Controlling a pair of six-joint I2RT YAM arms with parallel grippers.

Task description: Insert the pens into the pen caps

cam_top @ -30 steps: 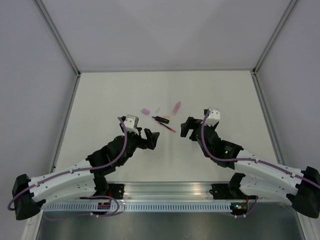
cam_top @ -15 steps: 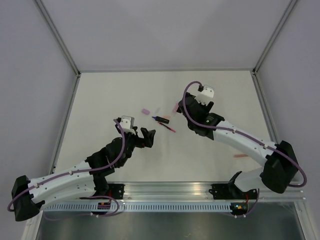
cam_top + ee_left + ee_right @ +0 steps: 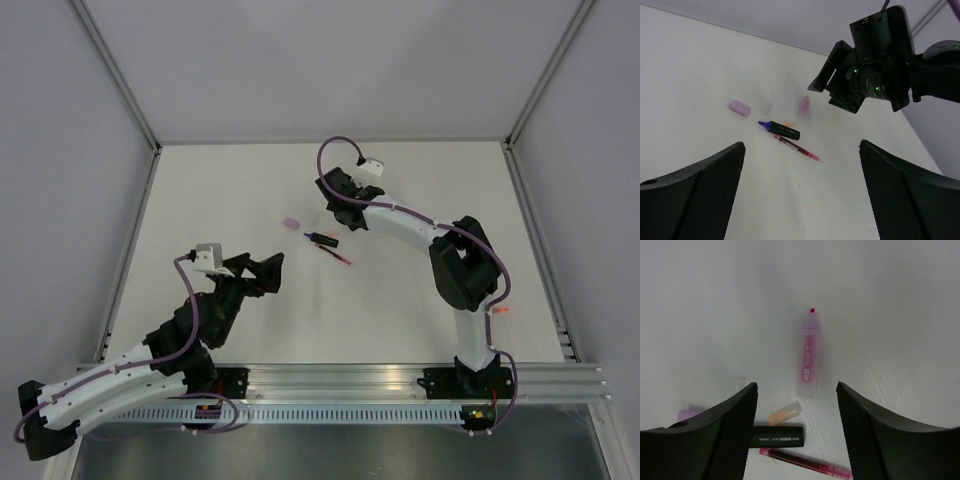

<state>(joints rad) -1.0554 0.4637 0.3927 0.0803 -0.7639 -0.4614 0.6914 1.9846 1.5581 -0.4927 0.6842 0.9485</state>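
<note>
A dark navy pen (image 3: pixel 322 239) with a blue tip lies mid-table, and a slim pink-red pen (image 3: pixel 337 256) lies just beside it. A light purple cap (image 3: pixel 291 222) lies to their left. A stubby translucent pink piece (image 3: pixel 809 357) with a red tip lies beyond the pens; my right arm hides it in the top view. My right gripper (image 3: pixel 335 208) hovers open above it, jaws wide (image 3: pixel 796 385). My left gripper (image 3: pixel 268 274) is open and empty, well short of the pens (image 3: pixel 801 150). The left wrist view shows the dark pen (image 3: pixel 780 130) and red pen (image 3: pixel 796 148).
A small orange translucent cap (image 3: pixel 785 413) lies between the pink piece and the dark pen (image 3: pixel 775 436). A tiny clear cap (image 3: pixel 741 382) lies near the purple cap (image 3: pixel 690 413). Grey walls enclose the white table (image 3: pixel 430 290).
My right arm has stretched forward and left, bringing its gripper over the pink piece. My left arm has pulled back toward the near left, away from the pens.
</note>
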